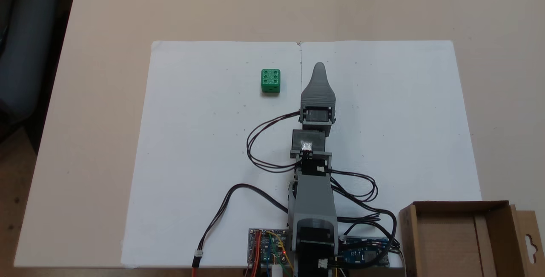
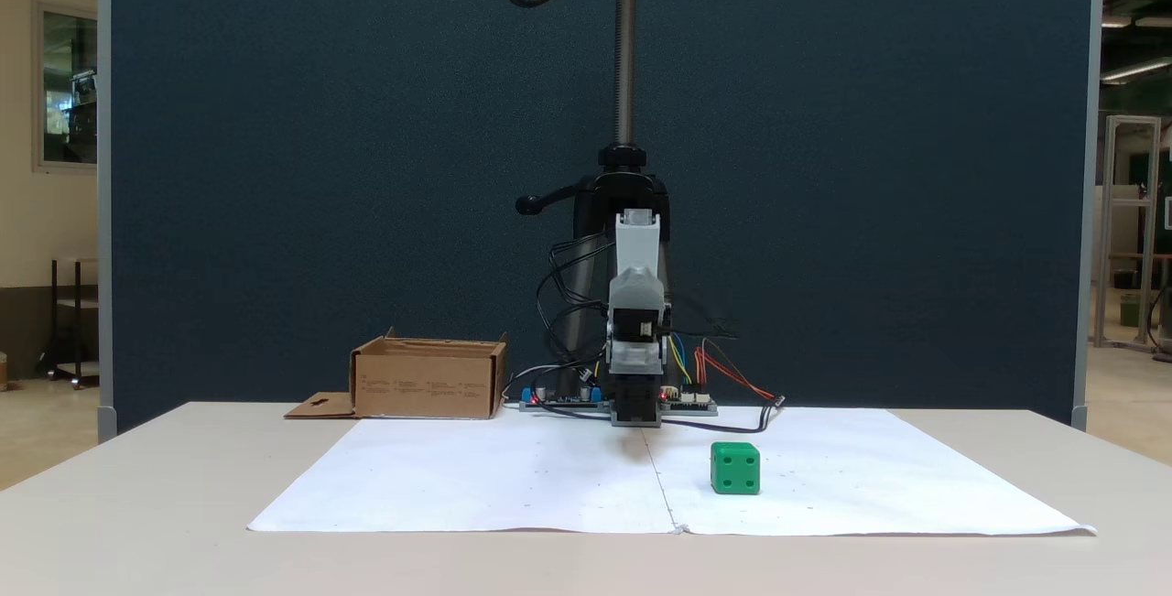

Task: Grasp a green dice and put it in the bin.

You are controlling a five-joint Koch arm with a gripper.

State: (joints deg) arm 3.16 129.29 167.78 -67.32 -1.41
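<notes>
The green dice [image 1: 270, 81] sits on the white paper sheet [image 1: 204, 149] that covers the middle of the beige bench [image 1: 98, 98]. In the fixed view from above, it lies just left of the end effector [image 1: 319, 69] and a little short of its tip, apart from it; six pips show on its top face. In the fixed view from the front, the green dice [image 2: 735, 469] stands to the right of the arm [image 2: 636, 340] and nearer the camera.

The arm reaches out from its base along the paper's centre seam, cables looping at both sides. The end effector shows as a single grey tapered tip from above, and from the front it is hidden in the stacked grey parts, so whether its jaws are apart or together cannot be told. It holds nothing visible.

The bin [image 1: 462, 238] stands beside the arm's base at the lower right of the view from above, its flap with the hang-hole turned outward. From the front, the bin [image 2: 428, 381] stands left of the base, well apart from the dice.
</notes>
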